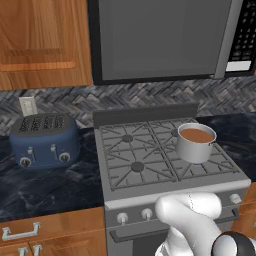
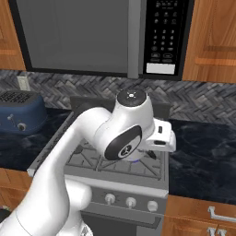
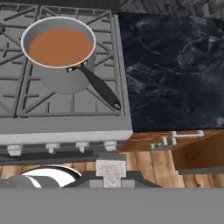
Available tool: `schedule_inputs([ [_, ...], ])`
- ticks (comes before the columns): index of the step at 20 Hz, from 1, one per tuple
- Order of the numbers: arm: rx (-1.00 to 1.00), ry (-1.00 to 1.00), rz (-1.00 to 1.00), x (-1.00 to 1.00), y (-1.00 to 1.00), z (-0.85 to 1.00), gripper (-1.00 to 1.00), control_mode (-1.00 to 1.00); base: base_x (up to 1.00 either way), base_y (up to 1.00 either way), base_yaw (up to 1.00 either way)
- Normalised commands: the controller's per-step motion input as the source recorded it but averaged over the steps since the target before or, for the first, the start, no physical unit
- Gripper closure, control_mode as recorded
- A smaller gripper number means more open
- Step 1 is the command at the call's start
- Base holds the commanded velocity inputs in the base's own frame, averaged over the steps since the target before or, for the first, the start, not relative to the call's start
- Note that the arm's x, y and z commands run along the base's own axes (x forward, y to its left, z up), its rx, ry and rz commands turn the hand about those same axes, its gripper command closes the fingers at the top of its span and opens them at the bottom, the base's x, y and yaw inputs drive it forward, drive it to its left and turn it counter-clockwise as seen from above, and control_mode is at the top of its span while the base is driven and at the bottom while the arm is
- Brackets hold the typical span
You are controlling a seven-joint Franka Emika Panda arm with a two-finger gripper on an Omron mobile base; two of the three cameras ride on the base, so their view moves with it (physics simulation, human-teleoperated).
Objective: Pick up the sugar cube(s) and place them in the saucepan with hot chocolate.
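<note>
Claw (image 3: 111,174) clamped on a sugar cube (image 3: 111,168), hovering short of the stove's front edge.
The saucepan with hot chocolate (image 3: 59,50) lies ahead, on the stove's right front burner, handle pointing toward the stove's front right corner.

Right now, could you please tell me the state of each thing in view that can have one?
saucepan: upright on the stove's right front burner, holding brown liquid, no lid.
sugar cube: held in the tool.
tool: shut on the sugar cube.
toaster: levers up, slots look empty.
microwave: door closed.
</note>
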Motion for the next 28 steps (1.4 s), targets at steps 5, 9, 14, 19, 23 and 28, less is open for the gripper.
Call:
schedule_inputs([
  [5, 0.18, 0.00, -0.33, 0.13, 0.62, 0.00, 1.00, -1.00, 0.00, 0.00, 0.00],
  [9, 0.10, -0.01, -0.38, 0.51, 0.62, 0.00, 1.00, -1.00, 0.00, 0.00, 0.00],
  [14, -0.01, -0.01, -0.13, 0.50, 0.47, -0.01, 1.00, -1.00, 0.00, 0.00, 0.00],
  [19, -0.01, 0.00, 0.01, 0.54, 0.13, -0.16, 1.00, -1.00, 0.00, 0.00, 0.00],
  [23, 0.00, 0.00, 0.11, 0.57, 0.12, -0.27, 1.00, -1.00, 0.00, 0.00, 0.00],
  [28, 0.00, 0.00, 0.11, 0.42, 0.00, -0.36, 1.00, -1.00, 0.00, 0.00, 0.00],
])
